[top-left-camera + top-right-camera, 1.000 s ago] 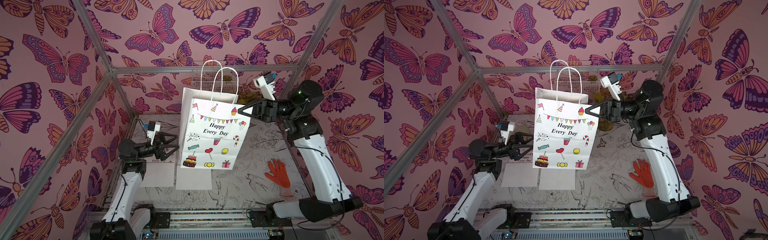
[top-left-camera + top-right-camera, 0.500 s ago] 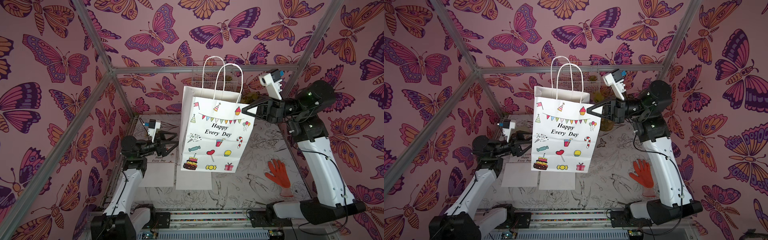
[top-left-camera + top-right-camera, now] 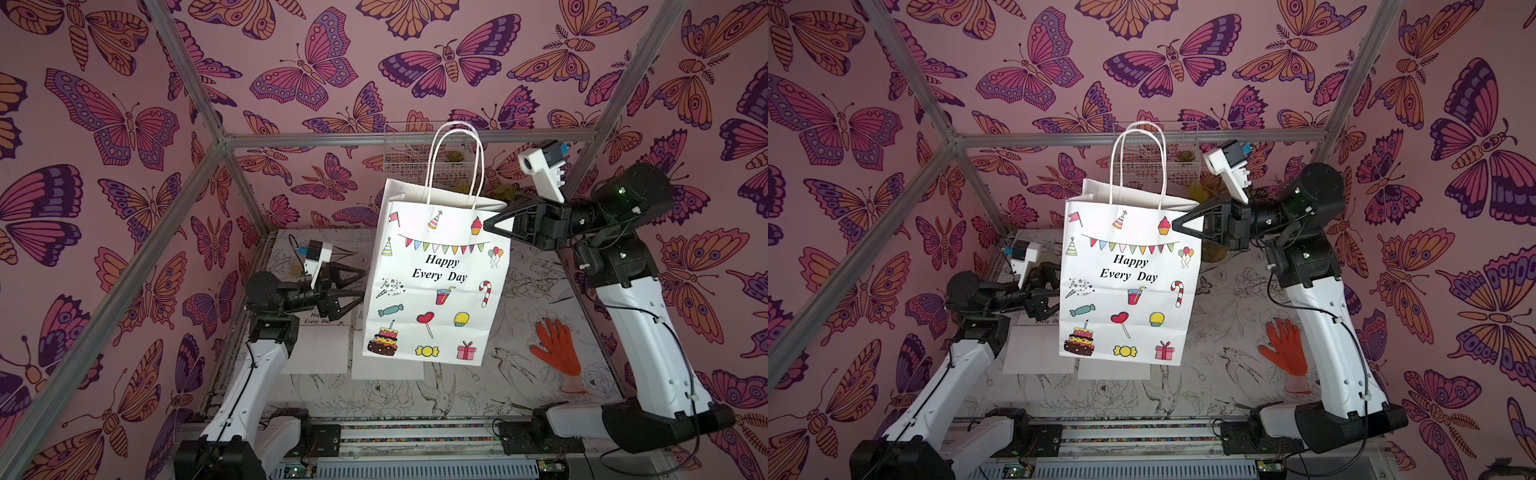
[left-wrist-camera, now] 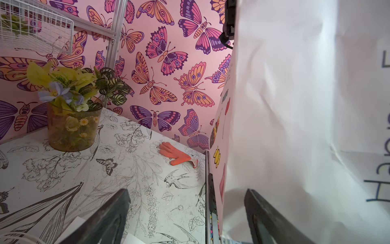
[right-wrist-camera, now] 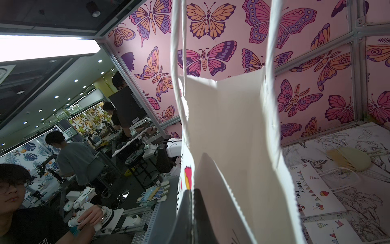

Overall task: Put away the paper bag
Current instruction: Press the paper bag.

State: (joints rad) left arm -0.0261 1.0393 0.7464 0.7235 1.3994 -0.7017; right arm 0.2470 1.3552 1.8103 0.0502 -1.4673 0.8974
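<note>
**One bag in the air, two flat on the worktop**

You have one white paper bag printed "Happy Every Day" (image 3: pixel 436 291) (image 3: pixel 1125 291) hanging upright and clear of the black-and-white floral worktop (image 3: pixel 519 395). Its mouth is open, and its two white cord handles (image 3: pixel 457 137) stand up above the rim.

Your right claw (image 3: pixel 488 224) is clamped on the bag's top rim at the corner nearest that arm. In the right wrist view the two dark fingers (image 5: pixel 191 211) are pressed together with the paper edge between them.

Your left claw (image 3: pixel 362 284) stands wide open and holds nothing. It sits just beside the bag's opposite side edge, about halfway down. In the left wrist view that edge of the bag (image 4: pixel 295 105) falls between the two spread fingers. You cannot tell from any view whether either finger touches the paper.

Everything else, placed from the hanging bag:

- Two more white paper bags lie folded flat on the worktop. One (image 3: pixel 386 368) is directly beneath the hanging bag, and the other (image 3: pixel 316 353) is beside it, under the left arm.
- One orange rubber glove (image 3: pixel 557 349) lies on the worktop below the bag, toward the right arm.
- One white wire basket (image 3: pixel 415 166) is fixed to the back wall behind the bag's handles.
- One clear pot of artificial leaves and flowers (image 4: pixel 72 126) stands on the worktop behind the bag.
- One cream-coloured brush (image 5: pixel 350 158) lies near the flat bags.
</note>
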